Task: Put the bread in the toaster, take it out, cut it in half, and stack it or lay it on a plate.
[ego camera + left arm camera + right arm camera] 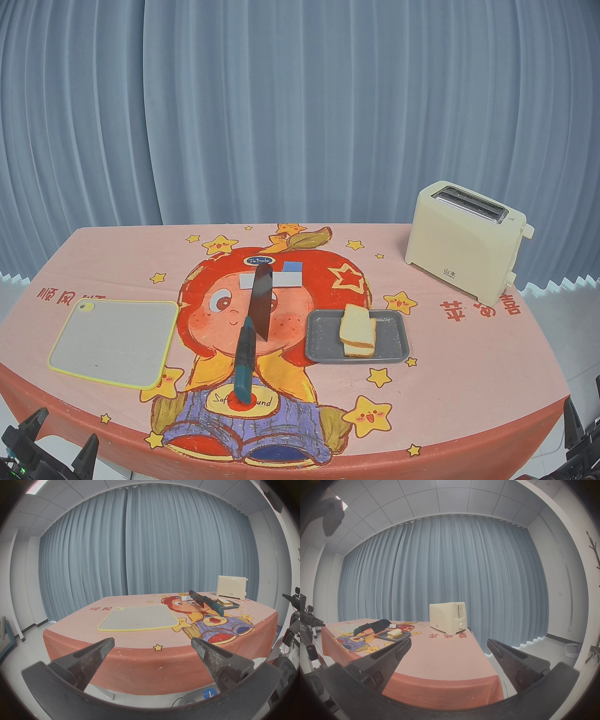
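Counter (pixel 481 369): covered by a pink cloth with a cartoon print; a blue curtain (pixel 300 112) hangs behind it.
Bread (pixel 357 330): two slices on a grey tray (pixel 322 347), right of centre on the counter. The upper slice sits skewed on the lower one.
Toaster (pixel 462 240): cream, upright at the far right corner of the counter, slots facing up. It stands apart from the tray, behind and to the right of it.
Knife (pixel 253 331): dark blade, teal handle, in the middle of the counter just left of the tray. The handle points to the near edge. The blade tip reaches a small white and blue card (pixel 284 275). I cannot tell whether the knife lies flat.
Cutting board (pixel 112 340): grey with a yellow rim, flat on the left side of the counter, well apart from the knife.
Left gripper (pixel 152 642): spread wide, holding nothing, off the near left edge of the counter and above its top.
Right gripper (pixel 448 643): spread wide, holding nothing, off the near right corner of the counter, well apart from the toaster.
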Robot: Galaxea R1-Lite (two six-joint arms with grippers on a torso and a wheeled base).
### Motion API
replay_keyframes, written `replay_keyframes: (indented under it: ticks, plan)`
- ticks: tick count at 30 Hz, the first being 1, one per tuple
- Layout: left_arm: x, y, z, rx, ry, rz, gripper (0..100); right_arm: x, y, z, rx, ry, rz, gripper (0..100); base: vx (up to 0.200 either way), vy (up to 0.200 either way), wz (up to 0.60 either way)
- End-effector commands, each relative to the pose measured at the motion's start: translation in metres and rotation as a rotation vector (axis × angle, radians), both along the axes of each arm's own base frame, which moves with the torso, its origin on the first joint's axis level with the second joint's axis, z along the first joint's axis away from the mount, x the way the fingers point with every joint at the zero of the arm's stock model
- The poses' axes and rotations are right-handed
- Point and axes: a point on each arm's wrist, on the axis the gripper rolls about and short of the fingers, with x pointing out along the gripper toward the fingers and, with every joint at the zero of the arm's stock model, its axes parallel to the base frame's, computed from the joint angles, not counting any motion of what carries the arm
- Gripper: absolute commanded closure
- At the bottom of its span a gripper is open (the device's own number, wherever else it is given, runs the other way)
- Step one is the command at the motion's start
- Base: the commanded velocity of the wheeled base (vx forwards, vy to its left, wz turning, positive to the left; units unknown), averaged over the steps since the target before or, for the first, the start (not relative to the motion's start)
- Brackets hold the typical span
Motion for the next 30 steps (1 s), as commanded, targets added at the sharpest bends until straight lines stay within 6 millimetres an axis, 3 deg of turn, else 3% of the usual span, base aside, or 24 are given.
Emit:
replay_keyframes:
  ticks: [1, 13, 23, 30]
  plan:
    - [0.004, 0.0, 0.0, -0.003, 0.044, -0.004, 0, 0.0, 0.0, -0.005, 0.0, 0.001, 0.0, 0, 0.0, 0.0, 0.0]
    - [0.001, 0.001, 0.0, -0.021, 0.018, -0.087, 0, 0.0, 0.0, -0.005, 0.0, 0.001, 0.0, 0, 0.0, 0.0, 0.0]
    - [-0.015, 0.001, -0.003, -0.012, -0.172, -0.079, 0, 0.0, 0.0, -0.005, 0.0, 0.001, 0.0, 0, 0.0, 0.0, 0.0]
    - [-0.016, 0.002, -0.007, 0.009, -0.232, -0.015, 0, 0.0, 0.0, -0.005, 0.0, 0.001, 0.0, 0, 0.0, 0.0, 0.0]
